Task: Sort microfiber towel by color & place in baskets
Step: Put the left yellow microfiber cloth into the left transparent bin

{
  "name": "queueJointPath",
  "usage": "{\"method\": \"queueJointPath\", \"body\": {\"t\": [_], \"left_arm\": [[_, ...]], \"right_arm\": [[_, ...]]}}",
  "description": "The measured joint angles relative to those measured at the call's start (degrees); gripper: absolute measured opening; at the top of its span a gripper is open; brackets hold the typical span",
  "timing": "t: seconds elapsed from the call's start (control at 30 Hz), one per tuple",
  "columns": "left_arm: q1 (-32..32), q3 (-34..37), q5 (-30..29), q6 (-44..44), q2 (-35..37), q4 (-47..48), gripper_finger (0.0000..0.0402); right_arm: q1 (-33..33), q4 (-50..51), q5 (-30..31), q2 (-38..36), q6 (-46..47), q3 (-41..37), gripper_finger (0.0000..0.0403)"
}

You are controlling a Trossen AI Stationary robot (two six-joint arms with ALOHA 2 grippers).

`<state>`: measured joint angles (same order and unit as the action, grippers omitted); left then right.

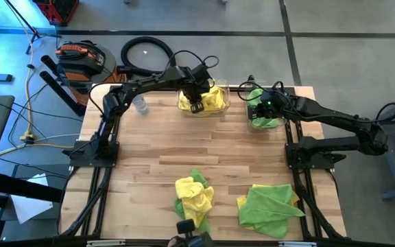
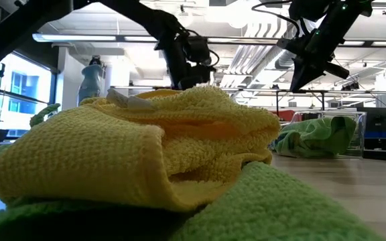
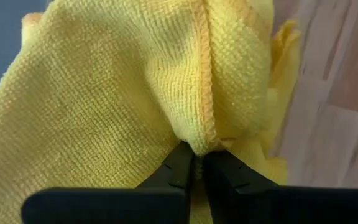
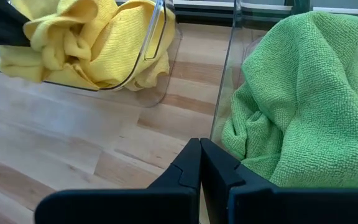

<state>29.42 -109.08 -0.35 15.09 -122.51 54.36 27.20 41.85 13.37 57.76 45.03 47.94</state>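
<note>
At the far edge of the counter [image 1: 149,144], the left tool [image 1: 196,103] is clenched on a yellow towel [image 3: 135,93] over the yellow-filled basket [image 1: 204,101]. To its right, the right tool [image 1: 259,110] hangs clenched and empty beside the basket of green towels [image 4: 303,93]. Mixed yellow and green towels [image 1: 194,199] and a green pile [image 1: 269,206] lie near the front edge.

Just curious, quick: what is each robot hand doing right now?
Left end effector: closed on a yellow towel.
Right end effector: closed, holding nothing.

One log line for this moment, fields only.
left gripper: shut on yellow towel over yellow basket | right gripper: shut, empty, at green basket | loose towels remain
</note>
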Motion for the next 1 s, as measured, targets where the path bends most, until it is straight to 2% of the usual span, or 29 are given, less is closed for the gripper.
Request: {"method": "queueJointPath", "body": {"t": [0.17,0.33,0.43,0.6,0.83,1.0], "left_arm": [[-0.08,-0.99,-0.18,0.0,1.63,0.94,0.0068],[-0.19,-6.37,-0.31,0.93,1.7,5.93,0.0118],[-0.3,-9.11,-1.56,2.47,1.71,7.68,0.0134],[1.22,-10.43,-2.3,4.41,1.22,2.83,0.0134],[3.86,-10.23,2.46,1.62,-5.53,3.47,0.012],[3.71,-10.26,2.23,0.03,-10.41,3.32,0.0119]], "right_arm": [[0.0,-0.01,-0.02,0.0,-0.01,0.0,0.0],[0.0,0.04,-0.02,0.0,-0.01,0.0,0.0],[0.0,0.06,-0.02,0.0,-0.01,0.0,0.0],[0.0,0.06,-0.02,0.0,-0.03,0.0,0.0],[0.0,0.06,-0.02,0.0,0.08,0.0,0.0],[0.0,0.05,-0.03,0.01,0.16,0.0,0.0]]}}
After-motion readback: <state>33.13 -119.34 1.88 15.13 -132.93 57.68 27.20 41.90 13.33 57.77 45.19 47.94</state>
